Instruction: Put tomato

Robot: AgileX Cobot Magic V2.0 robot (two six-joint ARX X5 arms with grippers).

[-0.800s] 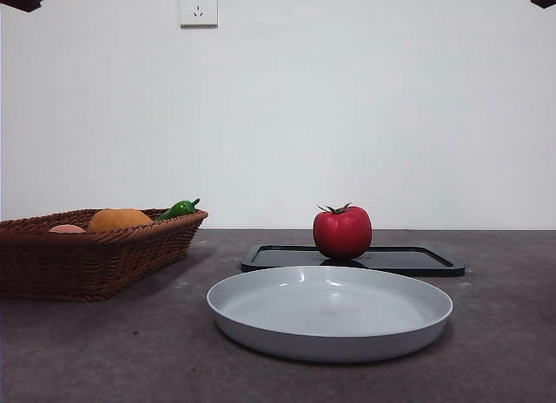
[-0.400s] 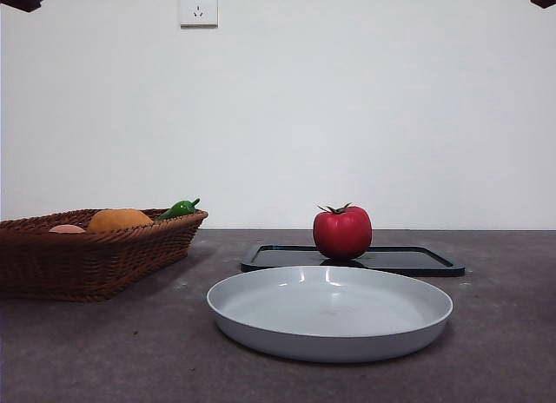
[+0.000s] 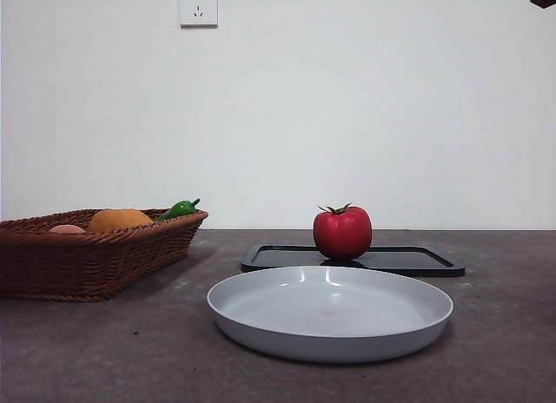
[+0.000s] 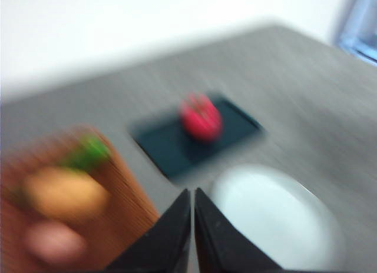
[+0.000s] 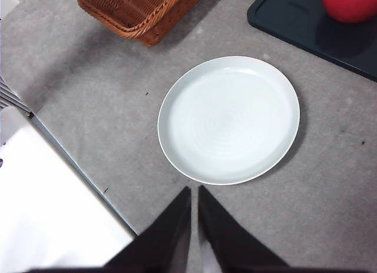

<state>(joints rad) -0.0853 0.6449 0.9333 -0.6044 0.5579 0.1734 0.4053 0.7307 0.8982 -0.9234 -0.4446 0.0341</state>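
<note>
while on the tray (image 3: pixel 408 260), tomato (image 3: pixel 342 233) sits behind plate (image 3: pixel 330 313).

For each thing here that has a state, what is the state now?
Tomato: upright on the black tray, not held.
Plate: empty, on the table.
Basket: holds an orange fruit and a green pepper.
Left claw: shut, empty.
Right claw: shut, empty, above the table.

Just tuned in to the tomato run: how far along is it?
Nothing looks done: the tomato sits on the black tray, untouched. In hand: nothing; the left pincer and the right pincer are both shut and empty, above the table. Left: the grasp, lift and placing; the white plate holds nothing.
</note>
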